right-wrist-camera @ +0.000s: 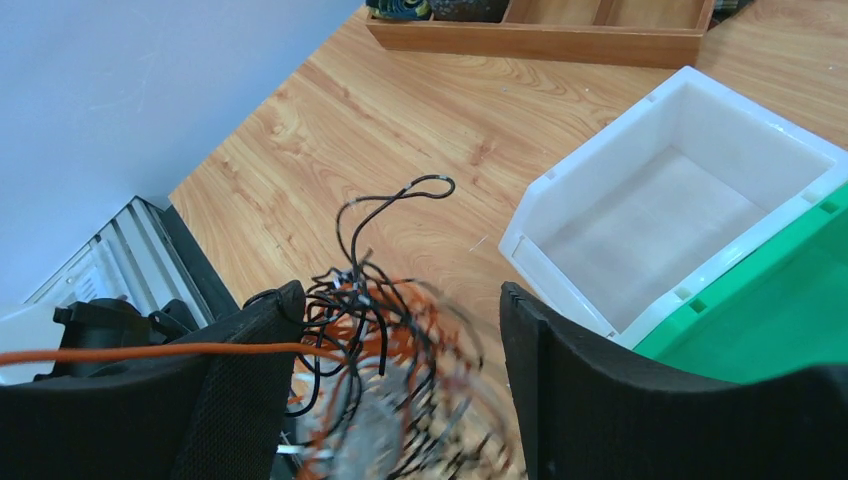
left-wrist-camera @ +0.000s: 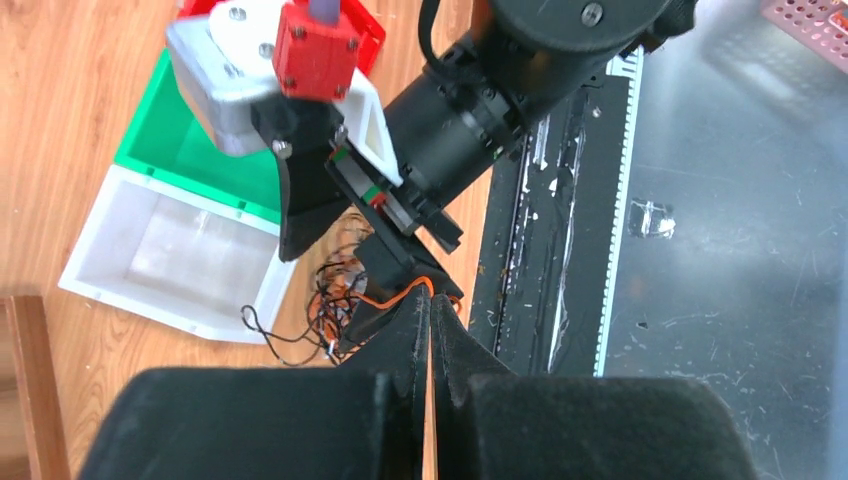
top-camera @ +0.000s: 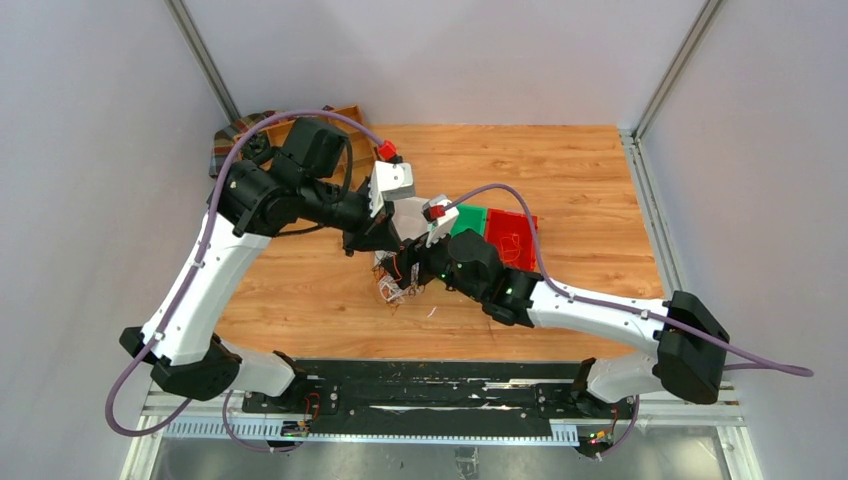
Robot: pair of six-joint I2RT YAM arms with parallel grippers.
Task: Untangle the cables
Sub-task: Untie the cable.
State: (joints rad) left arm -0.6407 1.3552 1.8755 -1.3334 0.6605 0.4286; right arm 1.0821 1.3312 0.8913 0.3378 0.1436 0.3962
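The cables (top-camera: 392, 287) hang as a tangle of thin orange, black and white wires above the wooden table, near its front middle. My left gripper (left-wrist-camera: 431, 296) is shut on one orange cable (left-wrist-camera: 395, 297), which runs from its tips into the tangle (left-wrist-camera: 325, 300). In the top view the left gripper (top-camera: 385, 248) sits just behind the bunch. My right gripper (right-wrist-camera: 400, 305) is open, its fingers (right-wrist-camera: 250, 360) straddling the tangle (right-wrist-camera: 390, 345), which is partly blurred. A taut orange strand (right-wrist-camera: 150, 351) stretches left past the left finger. The right gripper (top-camera: 408, 272) is hard against the bunch.
A white bin (right-wrist-camera: 680, 190), a green bin (right-wrist-camera: 790, 320) and a red bin (top-camera: 512, 238) stand in a row just behind the tangle. A wooden tray (right-wrist-camera: 540, 30) sits at the far left corner. The black rail (left-wrist-camera: 560, 230) runs along the table's near edge.
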